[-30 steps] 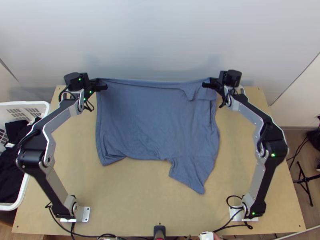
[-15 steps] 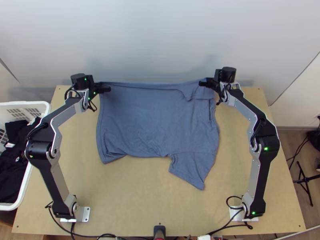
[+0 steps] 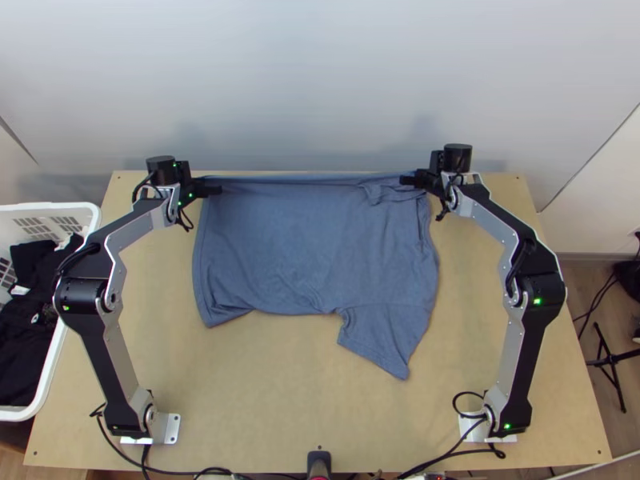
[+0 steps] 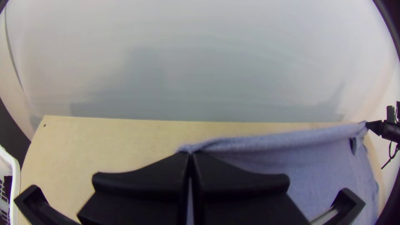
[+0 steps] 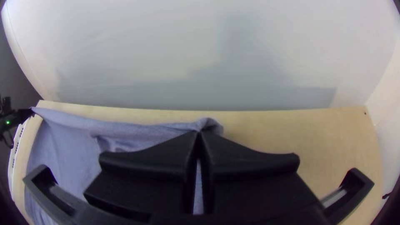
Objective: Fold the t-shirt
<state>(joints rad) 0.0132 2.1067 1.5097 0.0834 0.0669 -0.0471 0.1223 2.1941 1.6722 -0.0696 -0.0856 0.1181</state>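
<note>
At the left, near the table's (image 3: 152,320) far left corner, the left gripper (image 3: 210,190) had its jaws clamped on one end of the blue t-shirt's (image 3: 280,248) far edge. The shirt lay across the middle of the table toward the far edge, a sleeve (image 3: 380,340) pointing nearward. Rightward, the right gripper (image 3: 414,181) clamped the far edge's other end.

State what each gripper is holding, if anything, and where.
Both hold the blue t-shirt by its far edge: the left gripper at the end toward the laundry basket, the right gripper at the opposite end.
</note>
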